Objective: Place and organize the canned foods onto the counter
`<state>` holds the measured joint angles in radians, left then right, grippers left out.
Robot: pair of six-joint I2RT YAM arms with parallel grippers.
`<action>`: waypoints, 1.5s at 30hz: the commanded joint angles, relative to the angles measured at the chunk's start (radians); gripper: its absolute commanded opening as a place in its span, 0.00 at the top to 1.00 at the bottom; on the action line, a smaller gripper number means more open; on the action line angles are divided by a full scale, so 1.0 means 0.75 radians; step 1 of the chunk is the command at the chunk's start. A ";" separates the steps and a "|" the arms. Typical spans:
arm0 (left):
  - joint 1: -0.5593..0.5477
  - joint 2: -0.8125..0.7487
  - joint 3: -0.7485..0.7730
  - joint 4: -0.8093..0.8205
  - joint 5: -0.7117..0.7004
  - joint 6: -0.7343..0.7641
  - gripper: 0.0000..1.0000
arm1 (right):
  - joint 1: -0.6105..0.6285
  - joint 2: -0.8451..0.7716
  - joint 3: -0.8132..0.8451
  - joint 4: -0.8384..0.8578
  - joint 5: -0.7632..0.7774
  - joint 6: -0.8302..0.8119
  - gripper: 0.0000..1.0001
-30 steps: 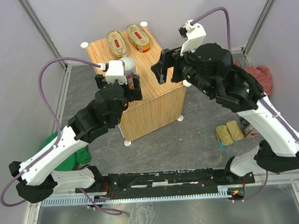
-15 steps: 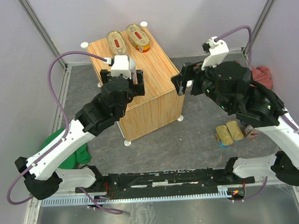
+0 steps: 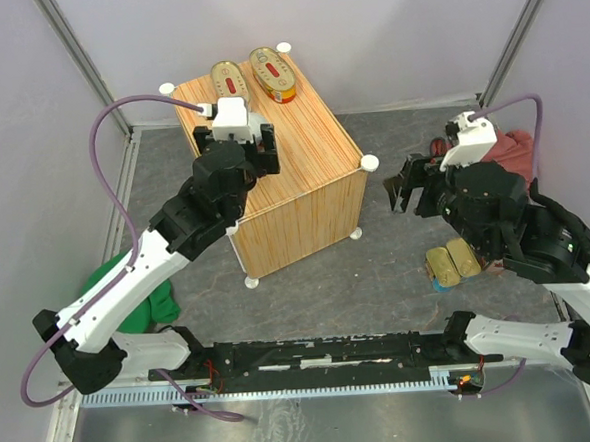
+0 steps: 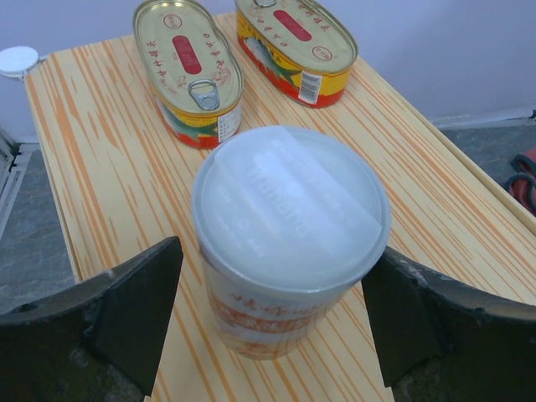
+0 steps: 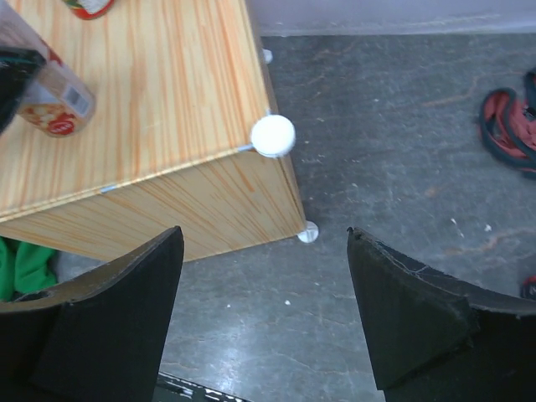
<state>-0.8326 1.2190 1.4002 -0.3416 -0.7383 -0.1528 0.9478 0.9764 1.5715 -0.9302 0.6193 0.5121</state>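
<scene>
A white-lidded can (image 4: 289,218) on the counter (image 4: 100,184) is straddled, ungripped, by the spread left gripper (image 4: 272,260), while the right gripper (image 5: 264,241) is held open and empty

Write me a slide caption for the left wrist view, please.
Left gripper straddling a white-lidded can on the counter, two oval tins behind it.

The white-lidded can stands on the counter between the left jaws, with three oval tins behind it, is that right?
No, there are two oval tins, not three. The left wrist view shows both behind the white-lidded can, which stands on the counter between the left jaws.
</scene>
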 commanded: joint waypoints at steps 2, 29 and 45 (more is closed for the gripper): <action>0.037 0.034 0.004 0.140 0.050 0.083 0.13 | -0.003 -0.094 -0.062 -0.075 0.152 0.059 0.14; 0.341 0.175 0.081 0.233 0.319 0.104 0.35 | -0.013 -0.202 -0.296 -0.148 0.338 0.135 0.25; 0.462 0.294 0.182 0.257 0.371 0.119 0.36 | -0.199 -0.146 -0.334 -0.087 0.189 0.073 0.24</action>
<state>-0.5091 1.4185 1.4902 -0.1596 -0.4580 -0.0994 0.8394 0.8642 1.3251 -1.0409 0.7952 0.5915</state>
